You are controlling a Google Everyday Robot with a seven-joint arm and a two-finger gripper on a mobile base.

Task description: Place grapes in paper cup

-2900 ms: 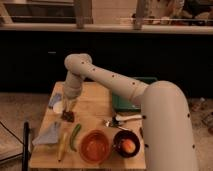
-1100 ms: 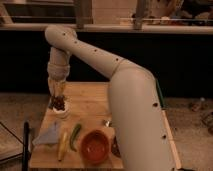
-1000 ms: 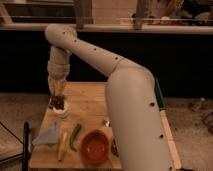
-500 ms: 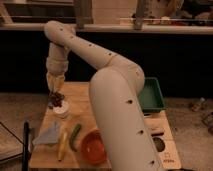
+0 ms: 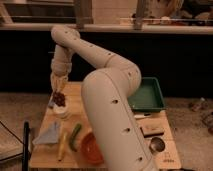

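Observation:
The grapes (image 5: 59,99), a small dark reddish-purple bunch, hang from my gripper (image 5: 59,93) at the left side of the wooden table. The gripper points down and is shut on the top of the bunch. The paper cup (image 5: 62,112), short and white, stands directly under the grapes. The bottom of the bunch sits at about the cup's rim. I cannot tell whether the berries touch the cup.
An orange bowl (image 5: 91,148) is at the front of the table (image 5: 80,95). A green vegetable (image 5: 75,136), a yellow one (image 5: 62,145) and a blue cloth (image 5: 48,134) lie in front of the cup. A green tray (image 5: 148,95) stands at the right, with a metal cup (image 5: 157,145) at the front right.
The gripper carried the grapes up from just beside the paper cup to over it. In the last half second it lowered slightly and the arm's elbow swung right.

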